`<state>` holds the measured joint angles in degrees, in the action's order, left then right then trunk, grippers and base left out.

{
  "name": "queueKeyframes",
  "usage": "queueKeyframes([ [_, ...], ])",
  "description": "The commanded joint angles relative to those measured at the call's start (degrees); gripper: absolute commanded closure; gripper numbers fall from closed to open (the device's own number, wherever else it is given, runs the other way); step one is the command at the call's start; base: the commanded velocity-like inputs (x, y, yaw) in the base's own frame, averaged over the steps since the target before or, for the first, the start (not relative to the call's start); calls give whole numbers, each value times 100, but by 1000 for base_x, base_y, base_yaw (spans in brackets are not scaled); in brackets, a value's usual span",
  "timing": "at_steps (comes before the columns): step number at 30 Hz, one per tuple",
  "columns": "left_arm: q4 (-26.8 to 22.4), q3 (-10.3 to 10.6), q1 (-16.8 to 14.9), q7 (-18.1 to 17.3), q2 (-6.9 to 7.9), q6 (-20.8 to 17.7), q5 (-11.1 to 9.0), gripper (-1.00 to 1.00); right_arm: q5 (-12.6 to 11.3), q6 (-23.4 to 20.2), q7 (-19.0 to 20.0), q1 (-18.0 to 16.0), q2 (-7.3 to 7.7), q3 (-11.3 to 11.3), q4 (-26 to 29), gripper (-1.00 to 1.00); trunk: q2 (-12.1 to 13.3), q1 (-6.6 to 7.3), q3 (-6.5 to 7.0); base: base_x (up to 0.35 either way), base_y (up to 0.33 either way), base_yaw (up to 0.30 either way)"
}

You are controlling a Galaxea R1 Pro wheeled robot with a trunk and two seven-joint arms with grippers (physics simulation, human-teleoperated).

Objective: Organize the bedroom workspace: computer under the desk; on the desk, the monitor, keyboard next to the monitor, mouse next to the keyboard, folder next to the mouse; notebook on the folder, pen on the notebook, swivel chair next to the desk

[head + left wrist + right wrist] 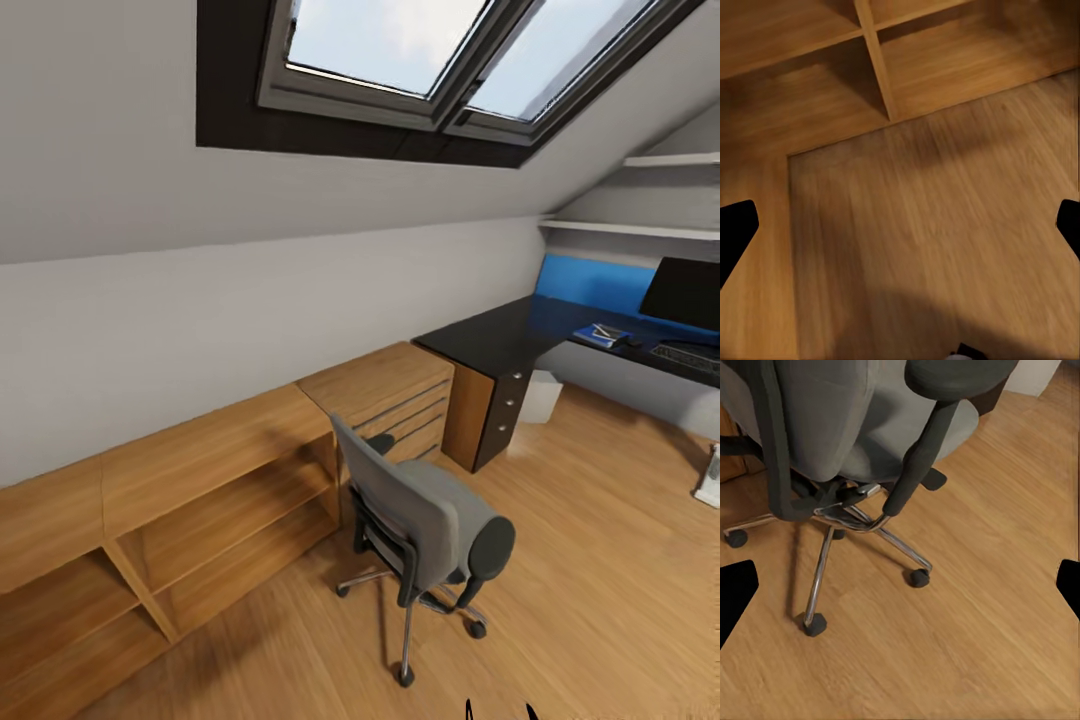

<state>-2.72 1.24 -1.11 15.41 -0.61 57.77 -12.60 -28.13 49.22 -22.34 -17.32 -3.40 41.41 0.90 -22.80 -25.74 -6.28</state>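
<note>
nearest, the left gripper (pixel 900 225) and right gripper (pixel 900 589) hang with jaws wide apart, holding nothing, over smooth wood-plank floor (pixel 600 560). the grey padded swivel chair (pixel 425 520) stands near the open wooden shelves (pixel 200 510), well apart from the dark desk (pixel 500 340) at far right with monitor (pixel 685 295), keyboard (pixel 688 357) and a blue stack (pixel 603 335).

A grey swivel chair (pixel 425 520) is seen on the wood floor (pixel 580 560) beside low shelves (pixel 200 500), well apart from the dark desk (pixel 500 335), on which a monitor (pixel 685 292), keyboard (pixel 688 357) and blue folder (pixel 600 335) are set.
</note>
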Motion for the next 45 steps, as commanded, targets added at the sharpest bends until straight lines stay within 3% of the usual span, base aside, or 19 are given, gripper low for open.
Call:
queueKeyframes([
  [1, 0, 17, -3, -3, -1, 15, -32, -100, -24, 9, -34, -6, -3, 50, -4, -100, -12, -5, -16, 104, 100, -247],
  [14, 0, 17, -3, -3, -1, 15, -32, -100, -17, 10, -25, -6, -3, 51, -7, -100, -12, -5, -29, 13, 22, -255],
  [32, 0, 17, -3, -3, -1, 15, -32, -100, -17, 11, -25, -5, -3, 53, -10, -100, -12, -5, -29, 0, 262, -270],
  [45, 0, 21, -3, -3, -1, 15, -32, -100, -17, 9, -25, -3, -3, 51, -10, -100, -12, -5, -29, 0, 15, -271],
])
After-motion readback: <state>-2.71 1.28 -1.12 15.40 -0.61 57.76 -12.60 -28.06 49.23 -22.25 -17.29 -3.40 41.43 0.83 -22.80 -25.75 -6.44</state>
